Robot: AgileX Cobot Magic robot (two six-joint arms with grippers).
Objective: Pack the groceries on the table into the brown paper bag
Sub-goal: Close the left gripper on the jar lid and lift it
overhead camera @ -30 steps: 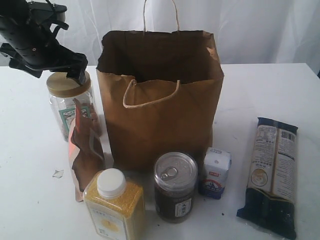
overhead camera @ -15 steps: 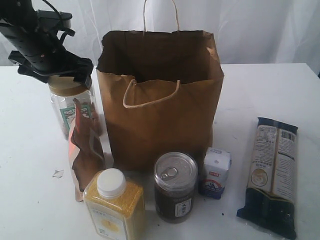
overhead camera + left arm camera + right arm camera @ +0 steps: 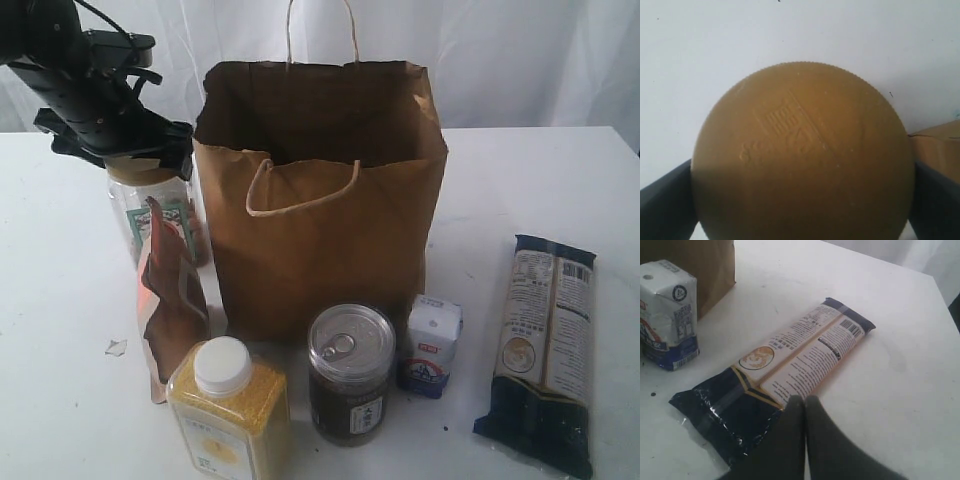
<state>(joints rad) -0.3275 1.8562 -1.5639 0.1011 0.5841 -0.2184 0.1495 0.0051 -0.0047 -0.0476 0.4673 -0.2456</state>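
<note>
My left gripper (image 3: 128,152) is open and straddles the gold lid (image 3: 802,150) of the clear jar (image 3: 152,218), which stands left of the brown paper bag (image 3: 320,240). Its dark fingers (image 3: 665,205) flank the lid on both sides. In front of the jar leans the brown pouch (image 3: 172,300). The yellow-grain bottle (image 3: 228,405), pull-tab can (image 3: 350,375) and white-blue carton (image 3: 432,345) stand before the bag. The noodle packet (image 3: 545,350) lies flat at the right. My right gripper (image 3: 805,401) is shut, empty, above the table on the near side of the packet (image 3: 790,365); it is out of the exterior view.
The bag stands upright and open at mid-table, its cord handles up. A small white crumb (image 3: 116,347) lies on the white table (image 3: 540,180) left of the pouch. In the right wrist view the carton (image 3: 667,315) stands beside the bag's corner (image 3: 695,265).
My left gripper has moved right and down over the jar, so the lid now sits between its fingers. The jar has shifted a little to the right too; nothing else has moved.
</note>
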